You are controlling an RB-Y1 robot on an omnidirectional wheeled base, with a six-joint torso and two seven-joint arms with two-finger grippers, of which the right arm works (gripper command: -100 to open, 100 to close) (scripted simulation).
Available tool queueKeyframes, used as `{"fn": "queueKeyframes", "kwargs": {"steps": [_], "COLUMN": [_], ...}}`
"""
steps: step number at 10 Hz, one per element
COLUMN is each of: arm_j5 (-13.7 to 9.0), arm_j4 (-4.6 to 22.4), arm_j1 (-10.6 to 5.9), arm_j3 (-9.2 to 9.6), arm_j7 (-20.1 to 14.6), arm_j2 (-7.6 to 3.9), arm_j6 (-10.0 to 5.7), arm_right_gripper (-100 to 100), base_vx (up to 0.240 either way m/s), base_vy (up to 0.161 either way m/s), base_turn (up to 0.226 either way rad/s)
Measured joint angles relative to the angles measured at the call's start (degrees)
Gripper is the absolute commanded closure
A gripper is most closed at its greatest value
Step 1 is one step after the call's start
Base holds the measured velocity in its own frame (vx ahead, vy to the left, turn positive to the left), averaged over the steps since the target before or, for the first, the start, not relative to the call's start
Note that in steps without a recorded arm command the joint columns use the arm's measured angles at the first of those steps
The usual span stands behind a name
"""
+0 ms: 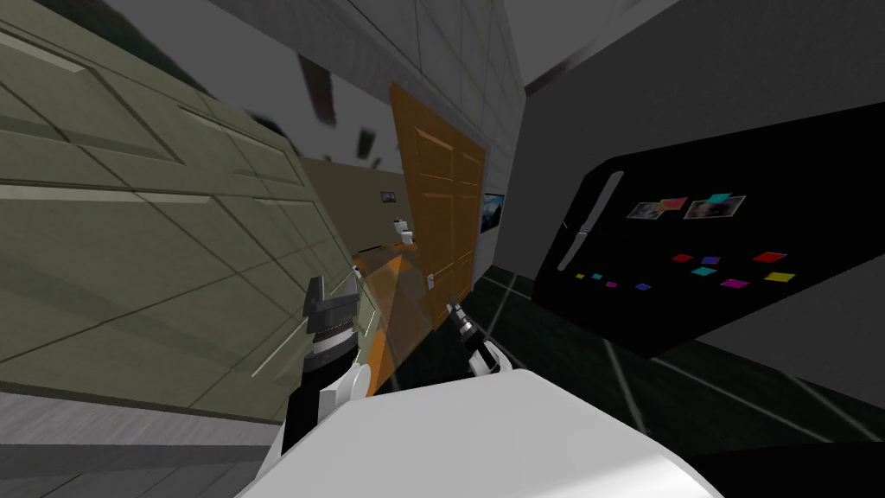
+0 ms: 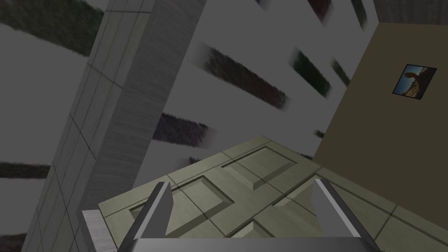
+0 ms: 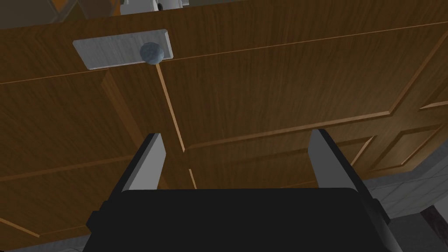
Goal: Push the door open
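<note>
door (image 3: 271, 83): brown woodgrain | knob (image 3: 152, 53): grey | cabinets (image 1: 130, 259): olive | fridge (image 1: 691, 303): black

Left tool (image 2: 243, 183) and right tool (image 3: 237, 133), blades apart.

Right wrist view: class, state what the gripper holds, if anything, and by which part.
Nothing is held. The right gripper is open before the brown door, clear of its grey knob.

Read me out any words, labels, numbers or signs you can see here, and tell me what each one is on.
There is no readable text anywhere.
On the black fridge: the coloured magnets and small photos show no lettering I can make out.
On the tan wall: the framed picture holds an image, no words.
On the brown door: the grey knob plate is blank.
</note>
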Motion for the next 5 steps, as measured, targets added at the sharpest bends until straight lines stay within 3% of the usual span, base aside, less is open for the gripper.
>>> {"fn": "queueKeyframes", "kwargs": {"steps": [5], "arm_j5": [0.3], "arm_j4": [5.5], "arm_j1": [-2.30], "arm_j3": [1.76], "arm_j7": [-0.2], "arm_j2": [0.31], "arm_j6": [-0.36], "arm_right_gripper": [-100], "base_vx": [0.110], "base_vy": [-0.030], "base_turn": [0.047]}}
